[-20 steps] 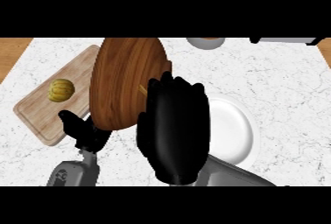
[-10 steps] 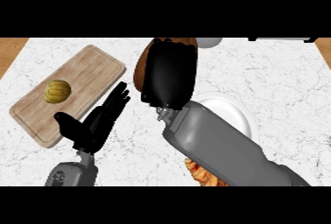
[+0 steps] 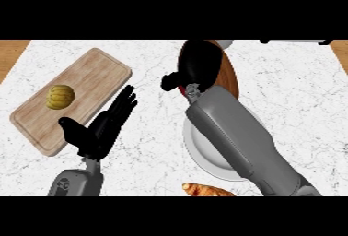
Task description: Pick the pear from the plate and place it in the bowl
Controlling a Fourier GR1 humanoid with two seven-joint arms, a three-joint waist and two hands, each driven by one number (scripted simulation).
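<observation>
Black right hand (image 3: pixel 200 62) hangs over the wooden bowl (image 3: pixel 231 78), back turned to the view, thumb side jutting left past the bowl's rim. Whether it is spread or closed cannot be told, and the same goes for what it holds. Pear: not visible, either hidden under this hand or out of sight; I cannot tell which. The grey forearm runs down-right from the wrist and covers most of the white plate (image 3: pixel 198 154), which lies just below the bowl.

Left hand (image 3: pixel 95 133) rests spread, fingers straight and pointing up-right, holding nothing. It lies beside the lower right edge of the wooden cutting board (image 3: pixel 85 83). A yellow ribbed round item (image 3: pixel 60 97) sits on the board, left of this hand.

Bare marble counter (image 3: pixel 153 64) lies between the two hands. An orange-brown pastry (image 3: pixel 206 190) lies below the plate, beside the right forearm.
</observation>
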